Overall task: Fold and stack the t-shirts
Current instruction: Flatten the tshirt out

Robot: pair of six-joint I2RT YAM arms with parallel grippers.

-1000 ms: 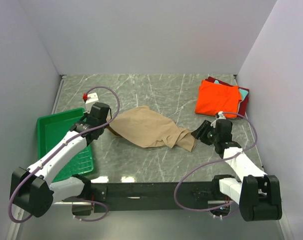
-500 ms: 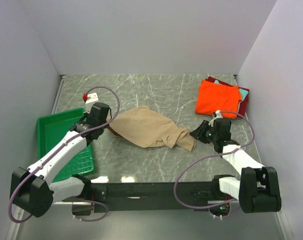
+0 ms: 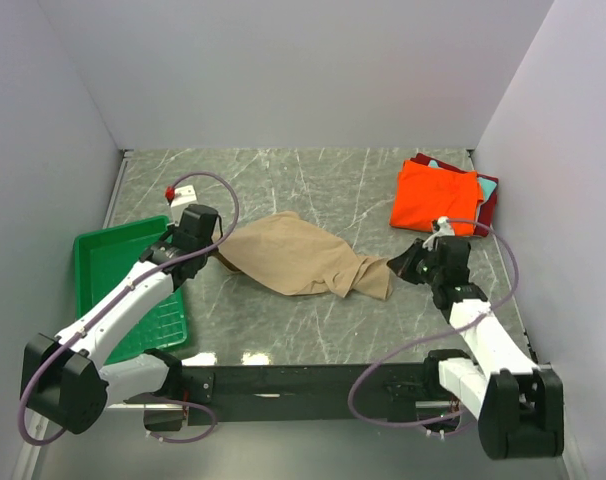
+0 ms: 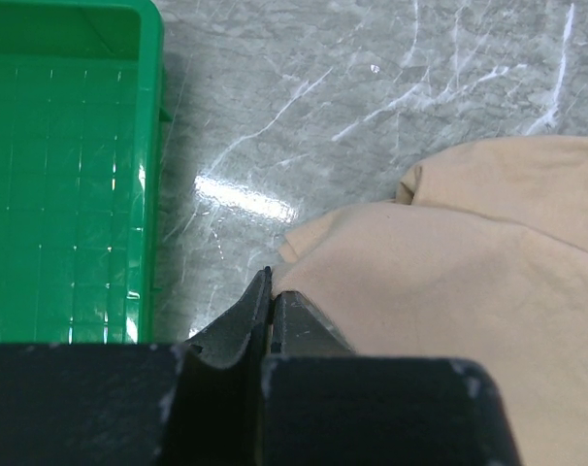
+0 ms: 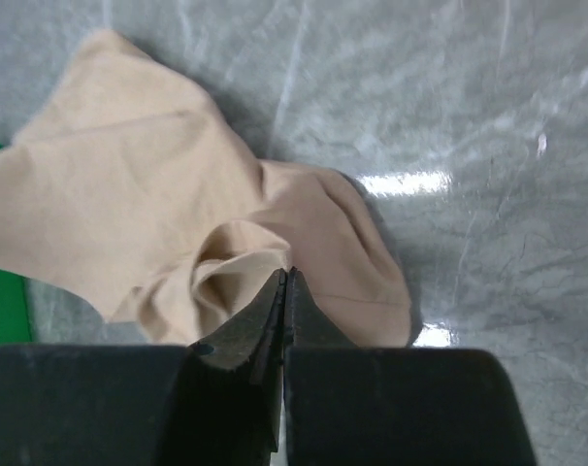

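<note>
On the tabletop (image 3: pixel 313 190) the tan t-shirt (image 3: pixel 298 258) lies crumpled in the middle, and the orange t-shirt (image 3: pixel 435 195) sits folded at far right. My right tool (image 3: pixel 403 265) has just snapped closed at the tan shirt's right end. The left tool (image 3: pixel 215 256) stays closed at its left edge, so I judge spreading comes next.

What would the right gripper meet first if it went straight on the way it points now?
The tan t-shirt. The right gripper points at the shirt's bunched end, and its shut tips already sit at a fold there, seemingly pinching it. Going on would only push deeper into cloth.
</note>
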